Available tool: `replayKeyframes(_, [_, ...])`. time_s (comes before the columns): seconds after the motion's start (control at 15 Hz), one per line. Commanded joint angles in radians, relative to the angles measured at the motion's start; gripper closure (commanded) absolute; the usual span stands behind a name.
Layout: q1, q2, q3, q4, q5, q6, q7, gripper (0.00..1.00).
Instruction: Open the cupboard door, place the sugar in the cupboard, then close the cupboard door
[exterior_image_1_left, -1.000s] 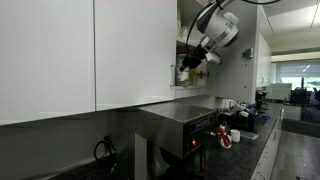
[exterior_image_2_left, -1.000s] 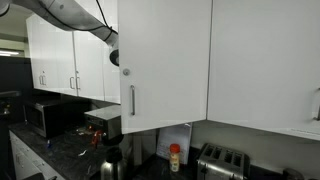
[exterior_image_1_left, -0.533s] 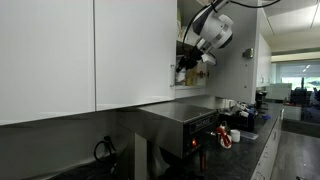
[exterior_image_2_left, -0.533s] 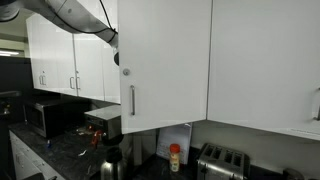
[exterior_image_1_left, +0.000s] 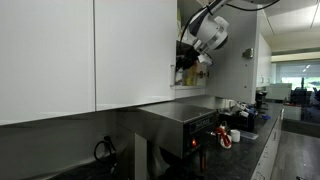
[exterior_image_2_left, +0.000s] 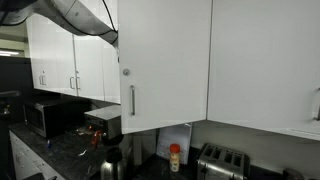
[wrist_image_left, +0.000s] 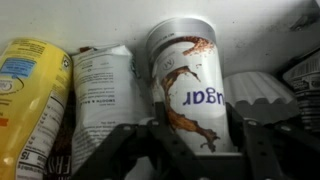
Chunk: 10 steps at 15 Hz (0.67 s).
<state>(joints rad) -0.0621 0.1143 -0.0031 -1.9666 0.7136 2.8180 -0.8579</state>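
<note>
Nearest us in the wrist view, our gripper (wrist_image_left: 192, 135) has its jaws clamped on the sugar (wrist_image_left: 185, 70), which is inside the cupboard (wrist_image_left: 100, 20). At the sugar's nine o'clock stand a white bag (wrist_image_left: 105, 100) and a yellow package (wrist_image_left: 28, 100). In an exterior view the cupboard door (exterior_image_2_left: 165, 60) stands open.

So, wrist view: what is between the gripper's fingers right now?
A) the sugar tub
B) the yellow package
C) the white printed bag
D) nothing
A: the sugar sits between the fingers of the gripper, while the white printed bag and the yellow package stand off to one side of it.
</note>
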Motion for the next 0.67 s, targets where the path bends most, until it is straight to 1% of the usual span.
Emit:
replayKeyframes(0.0, [-0.002, 0.027, 0.0, 0.055, -0.013, -0.022, -0.014, 0.68])
replayKeyframes(0.13, [-0.001, 0.031, 0.0, 0.058, -0.016, -0.024, -0.007, 0.68])
replayKeyframes(0.2, [-0.001, 0.03, 0.0, 0.057, -0.016, -0.024, -0.01, 0.18])
replayKeyframes(0.27, [-0.001, 0.03, 0.0, 0.057, -0.015, -0.025, -0.011, 0.17])
replayKeyframes(0.33, [-0.001, 0.029, 0.0, 0.056, -0.014, -0.026, -0.012, 0.11])
replayKeyframes(0.4, [-0.002, 0.028, 0.0, 0.056, -0.012, -0.026, -0.014, 0.03])
replayKeyframes(0.47, [-0.002, 0.026, 0.001, 0.058, -0.011, -0.027, -0.015, 0.0])
replayKeyframes(0.6, [-0.002, 0.023, 0.0, 0.061, -0.012, -0.027, -0.013, 0.0])
